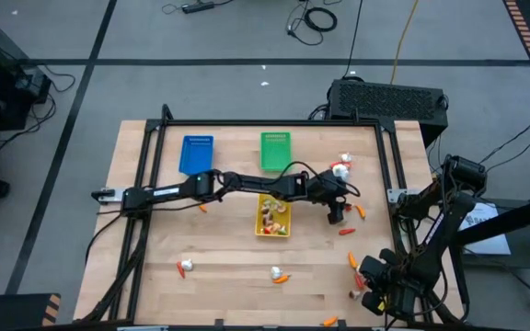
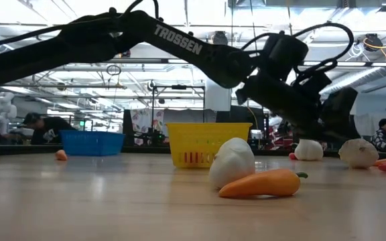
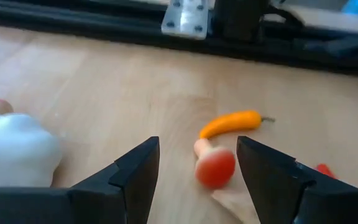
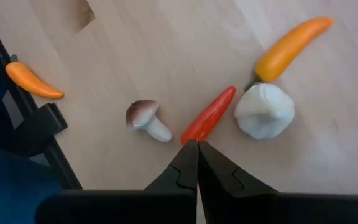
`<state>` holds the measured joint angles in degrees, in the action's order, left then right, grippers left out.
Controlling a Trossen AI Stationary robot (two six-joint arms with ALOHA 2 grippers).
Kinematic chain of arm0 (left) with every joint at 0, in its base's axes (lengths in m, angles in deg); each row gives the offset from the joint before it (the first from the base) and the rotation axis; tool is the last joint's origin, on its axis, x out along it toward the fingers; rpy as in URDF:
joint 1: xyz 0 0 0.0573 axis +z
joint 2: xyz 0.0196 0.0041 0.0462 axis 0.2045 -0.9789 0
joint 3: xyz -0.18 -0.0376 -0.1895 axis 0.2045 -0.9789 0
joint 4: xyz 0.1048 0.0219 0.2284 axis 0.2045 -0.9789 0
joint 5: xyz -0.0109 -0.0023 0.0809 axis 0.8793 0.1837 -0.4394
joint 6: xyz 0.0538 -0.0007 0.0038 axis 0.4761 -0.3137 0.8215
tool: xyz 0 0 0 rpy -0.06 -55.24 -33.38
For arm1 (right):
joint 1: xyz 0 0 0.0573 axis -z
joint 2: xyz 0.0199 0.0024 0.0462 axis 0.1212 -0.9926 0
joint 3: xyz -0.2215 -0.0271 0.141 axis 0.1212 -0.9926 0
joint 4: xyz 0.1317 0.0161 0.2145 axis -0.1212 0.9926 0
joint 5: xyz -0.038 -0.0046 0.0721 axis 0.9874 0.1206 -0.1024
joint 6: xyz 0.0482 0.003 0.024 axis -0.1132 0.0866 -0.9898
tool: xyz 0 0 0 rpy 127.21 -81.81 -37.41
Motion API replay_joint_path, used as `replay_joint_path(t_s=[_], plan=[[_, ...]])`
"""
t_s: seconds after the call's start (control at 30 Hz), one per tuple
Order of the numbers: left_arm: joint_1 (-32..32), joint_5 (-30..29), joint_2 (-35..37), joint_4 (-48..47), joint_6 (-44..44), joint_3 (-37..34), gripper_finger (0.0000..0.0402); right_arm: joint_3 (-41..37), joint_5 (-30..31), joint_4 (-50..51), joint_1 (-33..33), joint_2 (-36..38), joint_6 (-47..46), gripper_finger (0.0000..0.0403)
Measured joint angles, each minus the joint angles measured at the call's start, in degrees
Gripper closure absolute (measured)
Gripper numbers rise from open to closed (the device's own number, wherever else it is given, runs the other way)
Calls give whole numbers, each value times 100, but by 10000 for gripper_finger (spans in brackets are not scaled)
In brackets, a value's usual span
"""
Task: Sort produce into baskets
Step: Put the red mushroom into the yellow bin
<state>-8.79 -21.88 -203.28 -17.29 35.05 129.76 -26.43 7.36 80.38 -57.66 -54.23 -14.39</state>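
"TROSSEN" [image 2: 178,39] in white on left arm [image 1: 247,181], stretched across bench [image 1: 155,248].
Left fingers [image 3: 197,168] spread wide, holding nothing, low over red-capped mushroom [image 3: 214,165] right of yellow basket [image 1: 273,217]; orange pepper [image 3: 231,122] just beyond, white bulb [image 3: 14,148] beside.
Right fingers [image 4: 197,163] pressed together, empty, above bench's near right corner: red pepper [image 4: 209,114], brown mushroom [image 4: 145,118], garlic [image 4: 264,110] below.
Blue basket [image 1: 197,153], green basket [image 1: 276,150] at far side. Produce scattered along near edge; some in yellow basket.

Open gap btwn left gripper [image 3: 194,171] fingers — mushroom [image 3: 214,164] inside, garlic [image 3: 14,149] alongside.
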Motion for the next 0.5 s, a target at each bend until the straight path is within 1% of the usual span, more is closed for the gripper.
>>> replay_joint_path(t_s=[0.2,0.37,0.5], plan=[[-38,13,-77,312,104,-2,180,0,2,46,0,0,-3,403],[-76,16,-77,197,370,-2,180,0,2,45,0,0,-85,403],[-79,94,-79,418,406,-2,180,0,2,45,0,0,-85,403]])
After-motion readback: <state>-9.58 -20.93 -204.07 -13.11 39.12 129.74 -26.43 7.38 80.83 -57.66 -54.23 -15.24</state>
